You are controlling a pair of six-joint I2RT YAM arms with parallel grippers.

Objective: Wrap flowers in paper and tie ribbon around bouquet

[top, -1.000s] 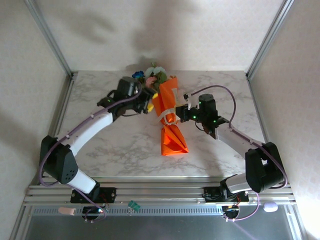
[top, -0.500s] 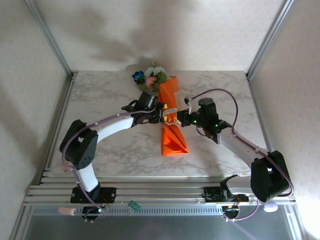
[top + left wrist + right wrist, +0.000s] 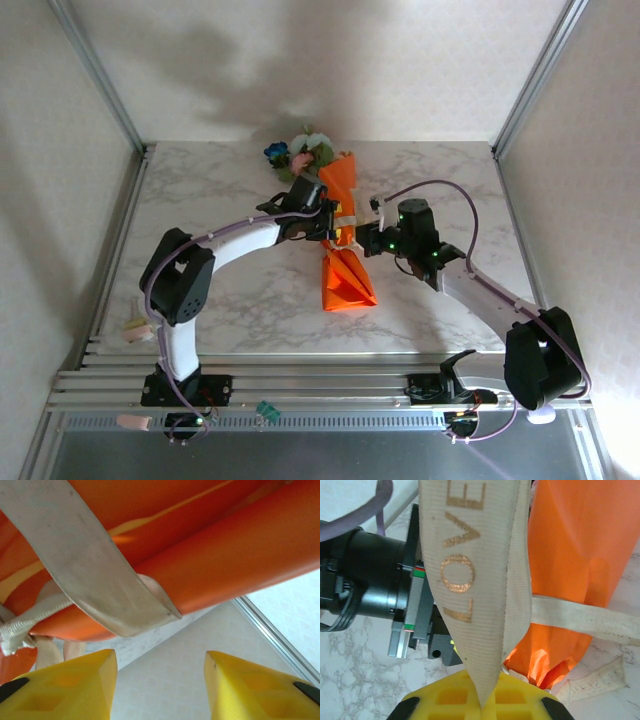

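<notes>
The bouquet (image 3: 344,272) lies mid-table, an orange paper (image 3: 230,550) cone whose wider end points toward me. The flowers (image 3: 303,155) stick out of its far end. A cream ribbon (image 3: 343,220) crosses the cone's waist. My left gripper (image 3: 326,226) is at the cone's left side; its yellow fingers (image 3: 75,685) stand open under the paper and a loose ribbon (image 3: 90,575) end, holding nothing. My right gripper (image 3: 369,238) is just right of the cone, shut on the ribbon (image 3: 470,570), which bears gold "LOVE" lettering and rises from its jaws (image 3: 482,702).
The marble table (image 3: 450,180) is bounded by metal posts at the back corners and a slotted rail (image 3: 300,385) at the near edge. A small pale object (image 3: 135,330) lies by the left rail. The left arm's black wrist (image 3: 375,590) sits close beside the held ribbon.
The left arm came down beside the cone's waist, with its elbow moving inward from the near left. The right gripper stayed shut on the ribbon and shifted slightly.
</notes>
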